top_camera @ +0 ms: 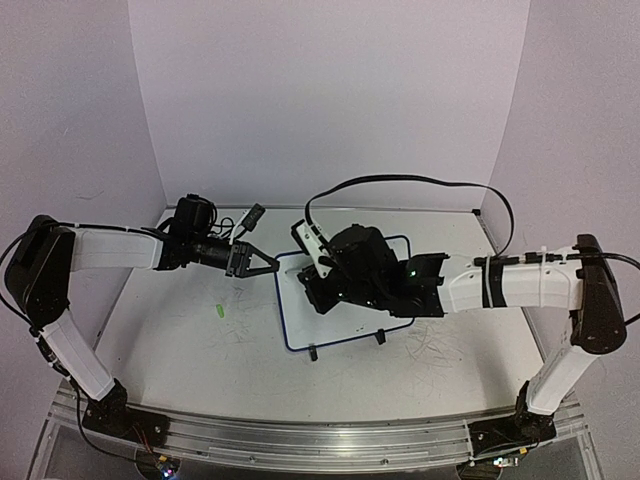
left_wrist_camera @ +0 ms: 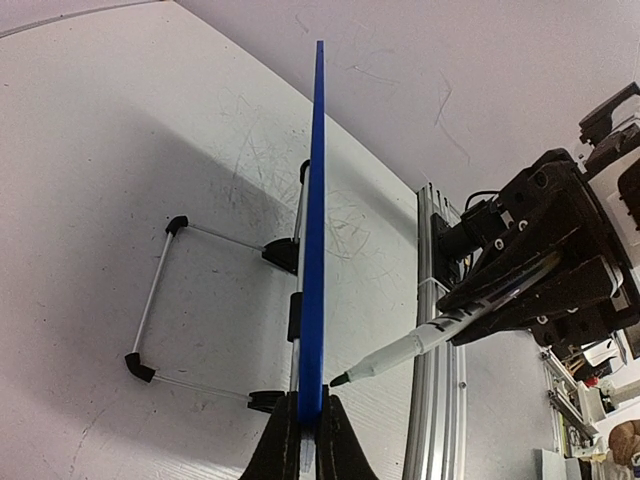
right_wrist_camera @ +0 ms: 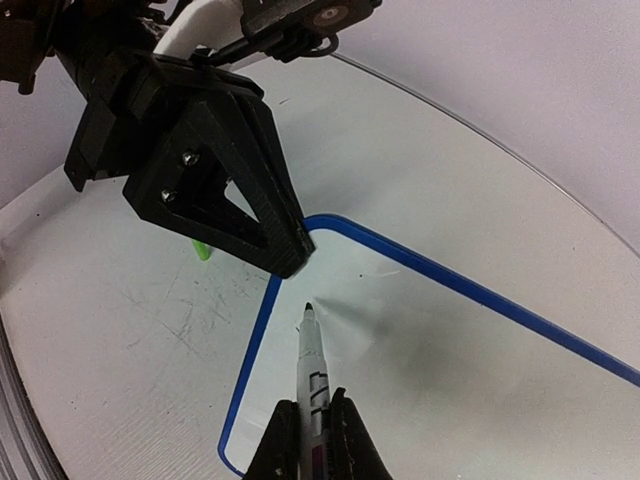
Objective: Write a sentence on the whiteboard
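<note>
Okay, my left jaws are clamped on the far left corner of the whiteboard (top_camera: 300, 325), which sits mid-table (top_camera: 180, 340) between the arms. My right jaws are closed around a marker (right_wrist_camera: 312, 365), its tip just beside the board face near that corner. Can't tell if it touches. A small green bit (top_camera: 218, 310) lies left of the board.

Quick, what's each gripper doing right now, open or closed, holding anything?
The left gripper is closed on the whiteboard rim.
The right gripper is closed on a marker.

Scribbled white table (top_camera: 170, 340): whiteboard (top_camera: 300, 322), green cap (top_camera: 218, 310).
</note>
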